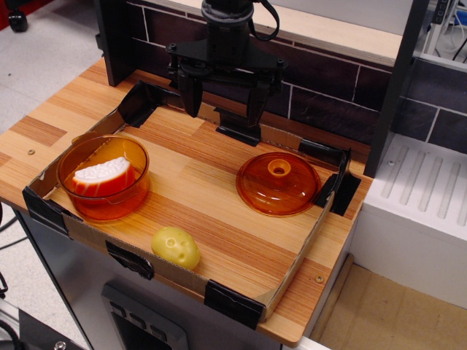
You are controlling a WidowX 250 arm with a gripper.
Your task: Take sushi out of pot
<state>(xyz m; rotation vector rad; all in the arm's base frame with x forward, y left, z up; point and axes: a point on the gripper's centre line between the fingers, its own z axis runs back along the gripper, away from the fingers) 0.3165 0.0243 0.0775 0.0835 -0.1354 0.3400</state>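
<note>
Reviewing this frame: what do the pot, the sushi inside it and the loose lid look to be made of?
The pot looks like translucent orange plastic, glossy: the sushi shows through its wall. The sushi seems a moulded toy, probably plastic or rubber, white on top and orange below. The lid appears to be the same see-through orange plastic, with shiny highlights on its dome.

The pot is round, orange and see-through, and it stands upright with no lid on, at the left side of the wooden tabletop. The sushi lies inside it, white on top and orange underneath, tipped a little.
</note>
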